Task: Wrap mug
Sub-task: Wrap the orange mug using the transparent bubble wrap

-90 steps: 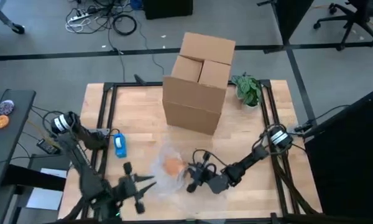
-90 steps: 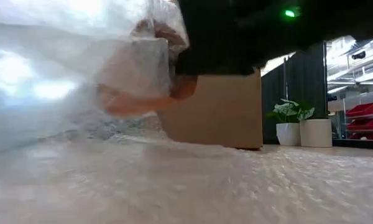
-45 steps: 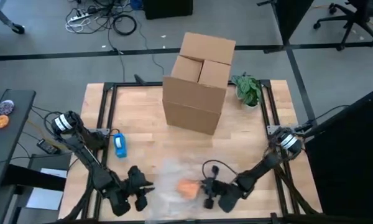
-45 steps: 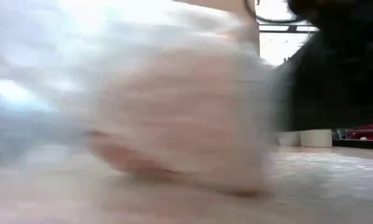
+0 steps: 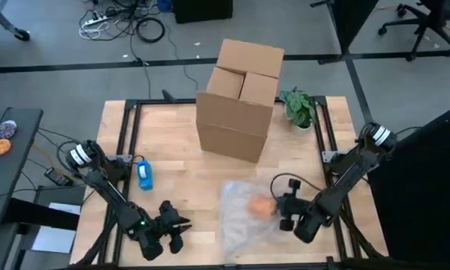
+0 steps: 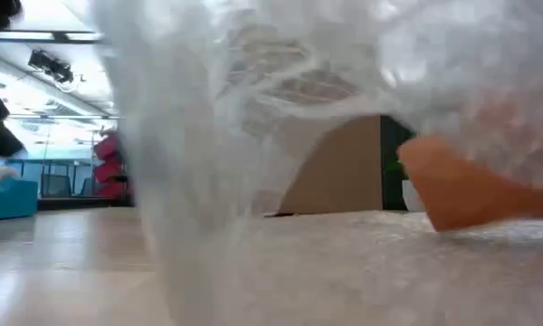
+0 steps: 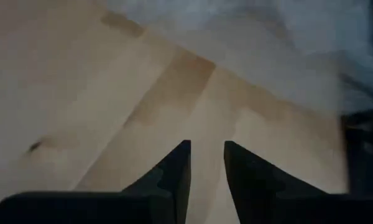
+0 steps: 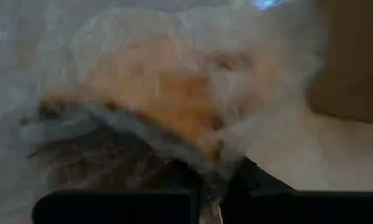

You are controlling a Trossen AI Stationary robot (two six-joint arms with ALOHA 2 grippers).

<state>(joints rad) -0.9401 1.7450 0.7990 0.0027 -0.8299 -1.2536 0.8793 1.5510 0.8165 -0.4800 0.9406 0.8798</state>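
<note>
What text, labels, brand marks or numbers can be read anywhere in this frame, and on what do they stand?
No legible text in any view.
Cardboard box: plain faces, no print visible.
Blue object on the table: it bears a pale patch, too small to read.
Bubble wrap and orange mug: no markings visible.
Round items on the side stand: too small to read.

A pale, matt wooden table (image 5: pixel 172 142) with visible grain and plank seams. On it, a crinkled sheet of clear plastic bubble wrap (image 5: pixel 244 214) (cloudy, with glossy highlights) covers a smooth orange mug (image 5: pixel 261 206). A matt brown cardboard box (image 5: pixel 238 101) stands behind. The table's frame (image 5: pixel 127 150) is dark metal.
</note>
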